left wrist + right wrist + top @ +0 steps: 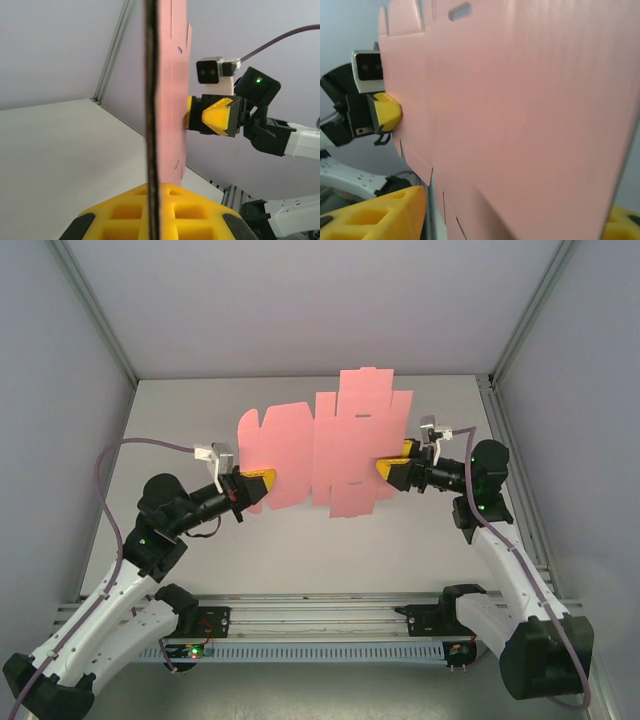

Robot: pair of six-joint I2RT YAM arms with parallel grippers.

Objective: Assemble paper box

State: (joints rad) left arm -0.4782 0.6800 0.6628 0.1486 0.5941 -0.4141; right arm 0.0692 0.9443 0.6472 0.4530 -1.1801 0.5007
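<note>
The paper box (320,450) is a flat pale-pink die-cut sheet with flaps, held upright in the air above the table between both arms. My left gripper (262,483) is shut on its left edge. In the left wrist view the sheet (170,100) runs edge-on up from the closed yellow jaws of the left gripper (152,192). My right gripper (388,468) sits at the sheet's right edge. In the right wrist view the sheet (520,110) passes between the two yellow fingers of my right gripper (517,205), which stand apart on either side of it.
The pale table (300,550) lies below the sheet, enclosed by grey walls with metal corner posts (100,320). A metal rail (320,605) carrying the arm bases runs along the near edge. A purple cable (150,443) loops from the left arm.
</note>
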